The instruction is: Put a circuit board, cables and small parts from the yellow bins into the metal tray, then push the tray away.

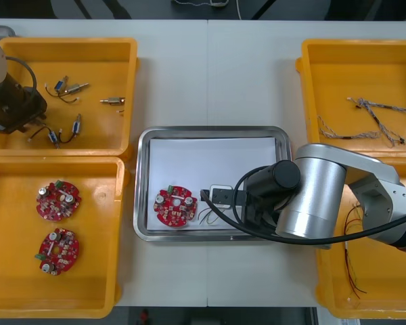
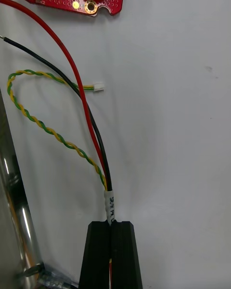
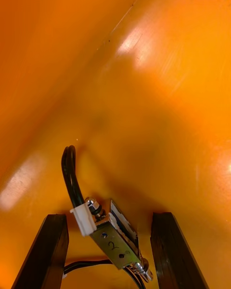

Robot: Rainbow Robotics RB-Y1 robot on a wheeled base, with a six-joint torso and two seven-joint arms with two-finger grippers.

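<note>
R gripper (image 2: 114, 224), lower centre of front view, inside tray (image 1: 143, 183), pinched on cable (image 2: 91, 139) nr board (image 1: 175, 206). L gripper (image 3: 108, 216) in upper-left bin (image 1: 68, 45), fingers spread either side of part (image 3: 113, 241).

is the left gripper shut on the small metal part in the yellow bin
No, the left gripper is open: its fingers stand apart on either side of the small metal part, with gaps showing.

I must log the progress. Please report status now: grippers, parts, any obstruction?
Right gripper shut on cable, in tray near board. Left gripper open, astride small part in far left bin. No obstruction seen.
</note>
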